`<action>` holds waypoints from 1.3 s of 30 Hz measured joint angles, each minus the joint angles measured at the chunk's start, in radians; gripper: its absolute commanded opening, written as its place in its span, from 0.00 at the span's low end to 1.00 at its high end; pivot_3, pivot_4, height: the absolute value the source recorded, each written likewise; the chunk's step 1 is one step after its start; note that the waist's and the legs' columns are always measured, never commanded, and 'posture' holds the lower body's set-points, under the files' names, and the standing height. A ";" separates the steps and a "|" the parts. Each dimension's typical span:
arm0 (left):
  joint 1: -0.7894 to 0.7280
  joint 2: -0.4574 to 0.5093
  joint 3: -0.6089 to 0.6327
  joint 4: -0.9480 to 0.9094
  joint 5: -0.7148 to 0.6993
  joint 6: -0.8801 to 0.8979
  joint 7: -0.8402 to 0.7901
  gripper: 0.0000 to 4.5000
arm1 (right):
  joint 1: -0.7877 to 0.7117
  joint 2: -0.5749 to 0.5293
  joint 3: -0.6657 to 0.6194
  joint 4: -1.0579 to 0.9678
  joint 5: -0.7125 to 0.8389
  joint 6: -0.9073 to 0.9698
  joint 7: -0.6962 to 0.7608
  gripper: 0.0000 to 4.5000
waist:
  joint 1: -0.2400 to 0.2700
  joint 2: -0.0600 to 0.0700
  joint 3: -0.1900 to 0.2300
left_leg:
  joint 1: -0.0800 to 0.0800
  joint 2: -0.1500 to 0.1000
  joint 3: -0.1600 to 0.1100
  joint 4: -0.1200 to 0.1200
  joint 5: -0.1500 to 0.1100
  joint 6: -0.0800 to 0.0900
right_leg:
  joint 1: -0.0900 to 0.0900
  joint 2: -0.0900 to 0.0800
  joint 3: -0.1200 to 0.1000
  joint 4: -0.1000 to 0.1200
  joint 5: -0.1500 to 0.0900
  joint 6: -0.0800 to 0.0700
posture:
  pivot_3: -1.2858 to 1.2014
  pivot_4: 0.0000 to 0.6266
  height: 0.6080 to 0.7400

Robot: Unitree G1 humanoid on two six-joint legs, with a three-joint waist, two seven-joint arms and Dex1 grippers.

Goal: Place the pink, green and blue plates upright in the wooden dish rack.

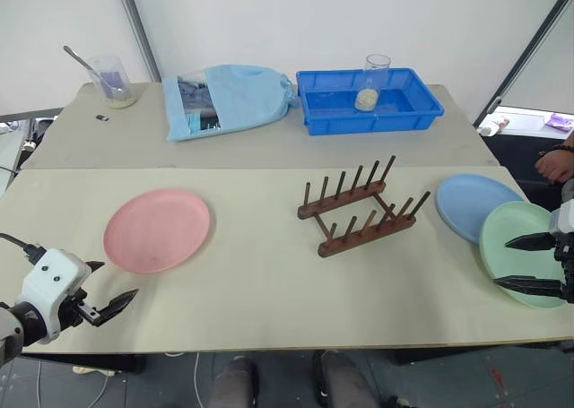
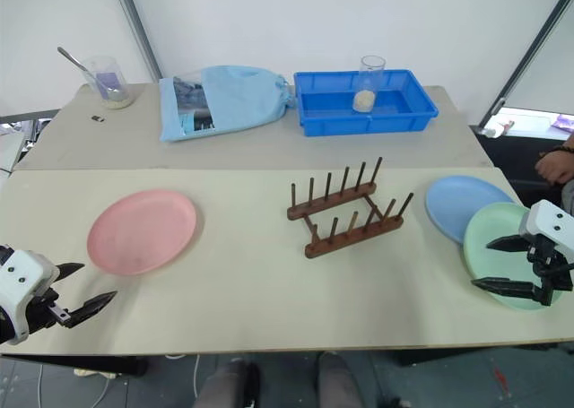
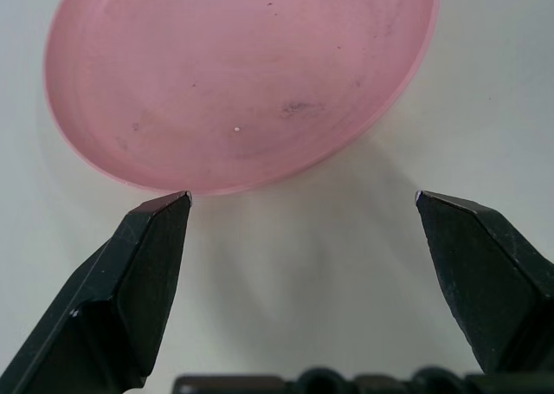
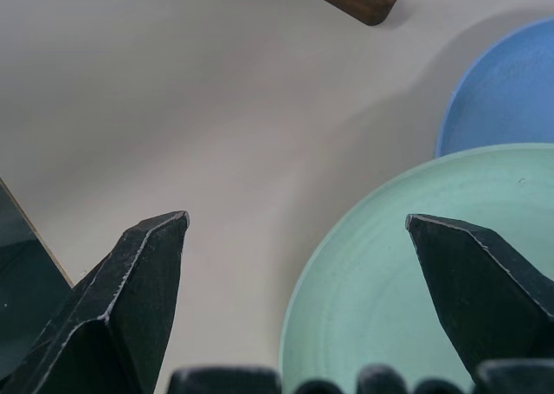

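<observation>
The pink plate (image 1: 157, 230) lies flat on the left of the table. My left gripper (image 1: 119, 279) hovers open just short of its near rim, seen close in the left wrist view (image 3: 303, 195) with the pink plate (image 3: 242, 74) ahead. The wooden dish rack (image 1: 359, 209) stands empty at the centre. The blue plate (image 1: 475, 204) lies to its right, with the green plate (image 1: 525, 221) overlapping its near right edge. My right gripper (image 1: 501, 262) is open over the green plate's left part; the right wrist view (image 4: 296, 216) shows the green plate (image 4: 415, 290) under one finger.
A bright-blue tray (image 1: 395, 121) holding a glass cup (image 1: 372, 82) sits at the back. A light-blue cloth bag (image 1: 229, 99) and a beaker with a spoon (image 1: 112, 81) stand at the back left. A person's hand (image 1: 556, 164) shows at the far right.
</observation>
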 measured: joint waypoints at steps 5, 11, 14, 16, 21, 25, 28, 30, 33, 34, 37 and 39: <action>-0.016 0.000 -0.005 0.001 0.000 -0.001 -0.001 0.99 | 0.024 0.001 -0.013 0.022 -0.001 -0.032 0.001 1.00 | 0.001 0.000 0.000 | 0.000 0.000 0.000 0.000 0.000 0.000 | 0.000 0.000 0.000 0.000 0.000 0.000 | 0.52 0.24 1.00; -0.033 0.000 -0.008 0.010 0.004 -0.015 -0.006 0.99 | 0.037 0.002 -0.017 0.030 -0.001 -0.052 0.000 1.00 | 0.001 0.000 0.000 | 0.000 0.000 0.000 0.000 0.000 0.000 | 0.000 0.000 0.000 0.000 0.000 0.000 | 0.52 0.24 1.00; -0.042 0.000 -0.008 0.015 0.004 -0.067 -0.034 0.99 | 0.039 0.003 -0.018 0.030 -0.001 -0.059 -0.002 1.00 | 0.000 0.000 0.000 | 0.000 0.000 0.001 0.000 0.000 0.000 | 0.000 0.000 0.000 0.000 0.000 0.000 | 0.52 0.24 1.00; -0.041 0.000 -0.010 0.035 0.008 -0.098 -0.046 0.99 | 0.044 0.006 -0.020 0.029 0.000 -0.060 -0.003 1.00 | -0.001 0.000 0.000 | 0.000 0.000 0.001 0.000 0.000 0.000 | 0.000 0.000 0.000 0.000 0.000 0.000 | 0.52 0.24 1.00; -0.040 0.000 -0.014 0.069 0.009 -0.137 -0.059 0.99 | 0.050 0.016 -0.020 0.026 0.000 -0.063 0.000 1.00 | 0.001 0.000 0.000 | 0.000 0.000 0.001 0.000 0.000 0.000 | 0.000 0.000 0.000 0.001 0.000 0.000 | 0.52 0.24 1.00; -0.043 -0.003 -0.015 0.072 0.001 -0.153 -0.071 0.99 | 0.056 0.016 -0.020 0.016 0.000 -0.064 0.000 1.00 | 0.001 0.000 0.000 | 0.000 0.000 0.001 0.000 0.000 0.000 | 0.000 0.000 0.000 0.000 0.000 0.000 | 0.52 0.24 1.00; -0.043 -0.003 -0.015 0.074 -0.002 -0.156 -0.083 0.99 | 0.073 0.016 -0.021 0.008 0.000 -0.064 0.000 1.00 | 0.001 0.000 0.000 | 0.000 0.000 0.001 0.000 0.000 0.000 | 0.000 0.000 0.000 0.001 0.000 0.000 | 0.52 0.24 1.00; -0.052 -0.003 -0.016 0.075 -0.005 -0.156 -0.089 0.99 | 0.079 0.016 -0.021 0.004 0.001 -0.064 0.000 1.00 | 0.000 0.000 0.000 | 0.000 0.000 0.001 0.000 0.000 0.000 | 0.000 0.000 0.000 0.001 0.000 0.000 | 0.52 0.24 1.00; -0.105 -0.003 -0.047 0.022 -0.040 -0.127 -0.083 0.99 | 0.080 0.018 -0.028 -0.015 0.007 -0.061 -0.003 1.00 | 0.002 0.000 0.000 | 0.000 0.000 0.001 0.002 0.000 0.000 | 0.001 0.000 0.000 0.002 0.000 0.000 | 0.52 0.24 1.00; -0.132 -0.005 -0.078 -0.021 -0.059 -0.104 -0.075 0.99 | 0.083 0.020 -0.036 -0.039 0.015 -0.055 -0.004 1.00 | 0.004 0.000 0.000 | 0.000 0.000 0.001 0.002 0.000 0.000 | 0.001 0.000 0.000 0.002 0.000 0.000 | 0.52 0.24 1.00; -0.235 -0.027 -0.216 -0.132 -0.106 -0.024 -0.034 0.99 | 0.116 0.027 -0.081 -0.150 0.049 -0.009 -0.007 1.00 | 0.010 0.001 -0.001 | 0.000 -0.001 0.001 0.003 0.000 0.000 | 0.002 0.000 0.001 0.003 0.001 0.002 | 0.52 0.24 1.00; -0.322 -0.064 -0.342 -0.176 -0.113 0.027 0.004 0.99 | 0.146 0.042 -0.125 -0.245 0.079 0.041 -0.016 1.00 | 0.013 0.001 -0.001 | 0.001 -0.001 0.000 0.004 0.000 0.000 | 0.003 0.001 0.001 0.004 0.002 0.002 | 0.52 0.24 1.00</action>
